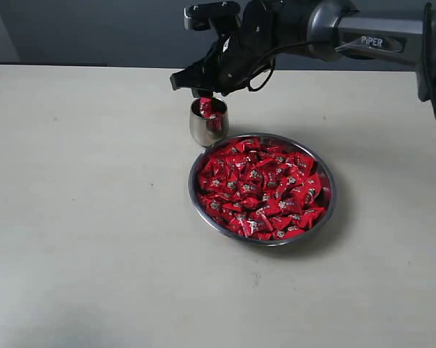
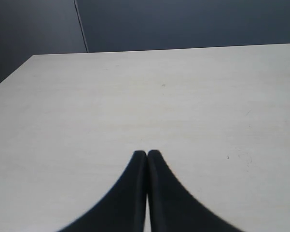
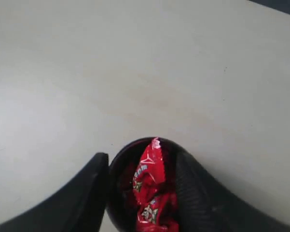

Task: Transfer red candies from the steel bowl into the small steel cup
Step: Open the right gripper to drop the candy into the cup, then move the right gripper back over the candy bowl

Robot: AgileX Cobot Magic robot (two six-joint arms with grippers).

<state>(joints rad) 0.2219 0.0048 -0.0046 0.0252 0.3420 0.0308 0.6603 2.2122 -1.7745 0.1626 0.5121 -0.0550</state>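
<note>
The steel bowl (image 1: pixel 193 190) sits right of the table's middle, heaped with red candies (image 1: pixel 261 187). Just behind its left edge stands the small steel cup (image 1: pixel 207 129) with red candies (image 1: pixel 207 109) in it, one poking above the rim. My right gripper (image 1: pixel 203 90) hangs directly over the cup. In the right wrist view this gripper (image 3: pixel 141 157) is open, its fingers straddling the cup's mouth (image 3: pixel 117 166), and a red candy (image 3: pixel 149 174) stands on end inside, touching neither finger. My left gripper (image 2: pixel 147 153) is shut with nothing in it, over bare table.
The pale tabletop (image 1: pixel 87 217) stretches wide to the left and in front of the bowl. The right arm (image 1: pixel 370 40) reaches in from the upper right, above the table's far edge. A dark wall stands behind the table.
</note>
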